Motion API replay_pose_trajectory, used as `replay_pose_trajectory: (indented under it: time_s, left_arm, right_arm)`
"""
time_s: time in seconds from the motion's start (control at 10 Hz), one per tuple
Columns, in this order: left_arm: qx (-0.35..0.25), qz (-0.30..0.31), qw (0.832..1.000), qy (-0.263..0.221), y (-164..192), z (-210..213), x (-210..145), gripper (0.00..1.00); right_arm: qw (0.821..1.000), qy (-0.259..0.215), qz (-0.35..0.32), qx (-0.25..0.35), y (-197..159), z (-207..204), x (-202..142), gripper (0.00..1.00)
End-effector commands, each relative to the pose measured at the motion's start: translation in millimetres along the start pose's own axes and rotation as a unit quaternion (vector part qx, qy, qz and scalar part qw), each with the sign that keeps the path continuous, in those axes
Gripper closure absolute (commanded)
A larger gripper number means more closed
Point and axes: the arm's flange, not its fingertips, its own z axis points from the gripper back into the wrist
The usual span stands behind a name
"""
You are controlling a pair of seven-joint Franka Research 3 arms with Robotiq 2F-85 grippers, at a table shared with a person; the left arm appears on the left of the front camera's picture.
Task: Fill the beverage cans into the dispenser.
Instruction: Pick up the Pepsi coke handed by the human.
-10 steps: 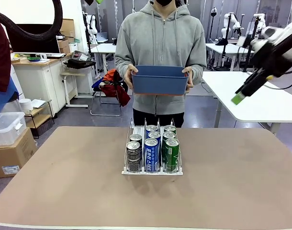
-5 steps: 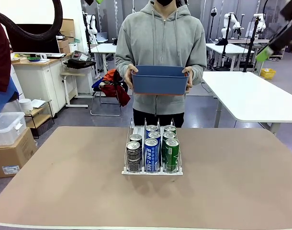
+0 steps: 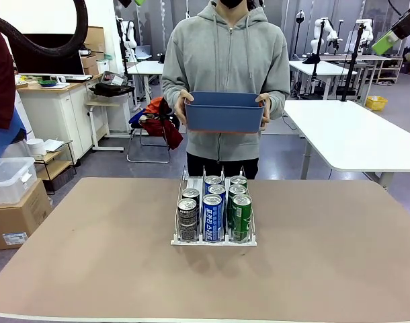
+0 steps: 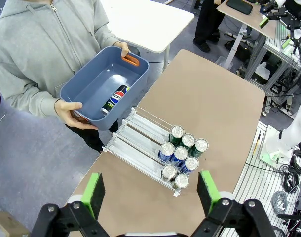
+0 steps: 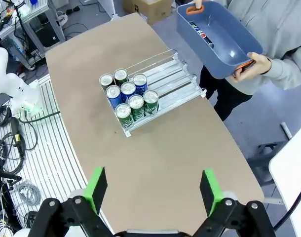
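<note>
- Dispenser stands on the tabletop, mid-width, its lanes running from the robot's side toward the person.
- Beverage cans in the dispenser: eight, all upright, packed at the end nearest the robot.
- Lane contents, front view: left lane two dark cans; middle lane three blue-and-white cans; right lane three green cans.
- Blue bin is held off the tabletop beyond the dispenser's far end, one of the person's hands on each short side.
- Bin contents: one can lying on its side on the floor of the bin; same can seen against the bin wall in the right wrist view.
- Left tool: high above the dispenser, fingers spread wide, nothing between them.
- Right tool: also high above the dispenser, fingers spread wide, nothing held. One green pad shows up and to the right of the dispenser in the front view.
</note>
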Motion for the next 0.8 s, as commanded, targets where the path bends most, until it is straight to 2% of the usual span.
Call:
replay_pose_trajectory:
  time_s: [0.0, 0.1, 0.4, 0.6, 0.7]
  left_arm:
    - [-0.003, -0.001, 1.0, 0.001, 1, 2, 1, 0.0]
    - [-0.003, -0.001, 1.0, 0.001, 1, 2, 1, 0.0]
    - [-0.003, -0.001, 1.0, 0.001, 1, 2, 1, 0.0]
    - [-0.003, -0.001, 1.0, 0.001, 1, 2, 1, 0.0]
    - [-0.003, -0.001, 1.0, 0.001, 1, 2, 1, 0.0]
  right_arm:
    - [1.0, 0.002, 0.002, 0.001, 1, -5, -3, 0.0]
    - [1.0, 0.0, 0.0, 0.0, 0, 0, 0, 0.0]
    - [0.998, -0.055, -0.001, -0.022, -37, 13, 17, 0.0]
    - [0.997, -0.065, -0.003, -0.038, -52, 25, 28, 0.0]
    - [0.997, -0.073, 0.002, -0.026, -64, 31, 31, 0.0]
